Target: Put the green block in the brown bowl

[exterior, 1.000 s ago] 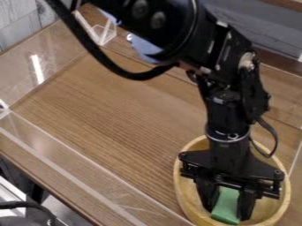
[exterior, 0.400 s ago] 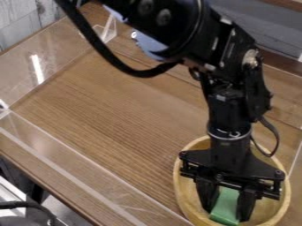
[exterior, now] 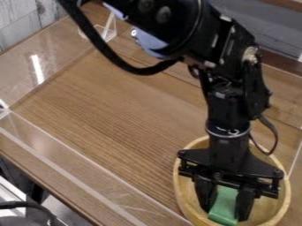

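Observation:
The brown bowl (exterior: 184, 189) sits at the bottom right of the wooden table, its light tan rim showing on the left side. My gripper (exterior: 227, 205) hangs straight down into it from the black arm. Its two black fingers are shut on the green block (exterior: 224, 212), which stands between them just above or on the bowl's floor. Most of the block shows; the rest is hidden by the fingers.
The wooden table (exterior: 106, 115) is ringed by clear plastic walls (exterior: 35, 62). A black cable loops from the arm across the upper table. A blue and white part of the arm shows near the back edge.

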`<state>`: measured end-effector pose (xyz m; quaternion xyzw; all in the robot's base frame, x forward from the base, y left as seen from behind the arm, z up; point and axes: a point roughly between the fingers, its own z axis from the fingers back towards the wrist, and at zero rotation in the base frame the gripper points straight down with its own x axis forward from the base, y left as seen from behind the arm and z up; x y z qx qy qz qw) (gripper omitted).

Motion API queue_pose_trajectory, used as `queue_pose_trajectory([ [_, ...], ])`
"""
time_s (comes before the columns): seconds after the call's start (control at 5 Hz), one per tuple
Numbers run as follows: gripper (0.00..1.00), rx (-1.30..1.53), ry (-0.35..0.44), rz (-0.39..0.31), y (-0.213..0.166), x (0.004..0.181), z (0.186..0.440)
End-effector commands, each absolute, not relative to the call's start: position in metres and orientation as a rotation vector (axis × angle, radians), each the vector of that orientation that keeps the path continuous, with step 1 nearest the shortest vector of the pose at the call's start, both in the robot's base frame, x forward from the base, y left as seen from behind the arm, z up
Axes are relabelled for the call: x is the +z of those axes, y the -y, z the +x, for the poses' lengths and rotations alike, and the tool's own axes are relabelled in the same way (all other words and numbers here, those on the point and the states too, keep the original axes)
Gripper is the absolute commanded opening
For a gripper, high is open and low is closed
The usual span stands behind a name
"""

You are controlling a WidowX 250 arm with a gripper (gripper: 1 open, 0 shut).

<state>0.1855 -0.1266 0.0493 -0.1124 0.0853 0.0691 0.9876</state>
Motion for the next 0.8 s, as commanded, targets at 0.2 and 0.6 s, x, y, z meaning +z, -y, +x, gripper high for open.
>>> queue_pose_trajectory([
  [0.2, 0.00, 0.143, -0.124, -0.256, 0.1269, 0.0659, 0.1963],
  [0.6, 0.00, 0.150, -0.126, -0.259, 0.1236, 0.0680, 0.1966],
])
